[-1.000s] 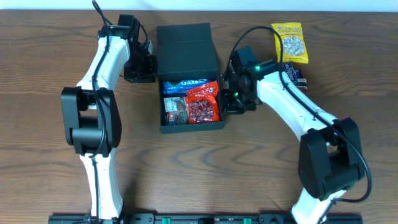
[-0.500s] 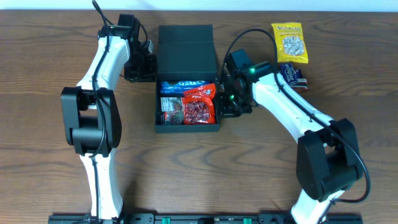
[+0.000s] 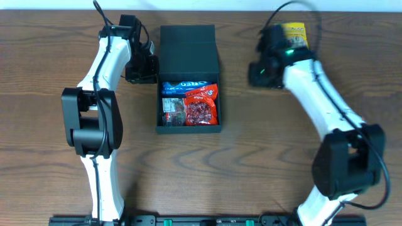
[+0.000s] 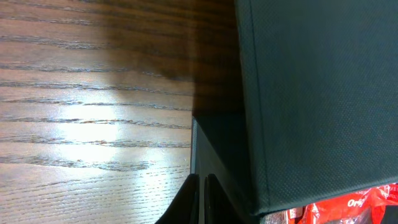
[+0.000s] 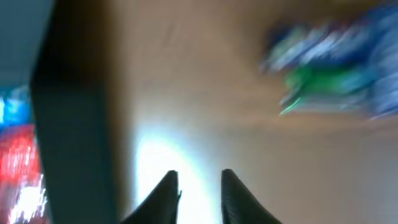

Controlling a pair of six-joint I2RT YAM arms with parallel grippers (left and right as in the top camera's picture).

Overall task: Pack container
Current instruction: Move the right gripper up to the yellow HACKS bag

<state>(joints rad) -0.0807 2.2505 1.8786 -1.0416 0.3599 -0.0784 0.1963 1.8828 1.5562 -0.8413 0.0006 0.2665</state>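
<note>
The dark container sits mid-table with its flap lid folded back. Its tray holds a blue packet, a red packet and a clear packet. My left gripper rests shut beside the container's left wall. In the left wrist view its fingertips press together at the wall's edge. My right gripper hovers to the right of the container, apart from it. In the blurred right wrist view it is open and holds nothing.
A yellow snack packet lies at the back right, partly under my right arm. A blurred blue and green packet shows ahead of the right gripper. The container's dark wall stands to that gripper's left.
The container was squared up, shifting slightly left. Then my right gripper left the container's right wall, swung up and right toward the yellow packet, and opened. The left gripper stayed put.
</note>
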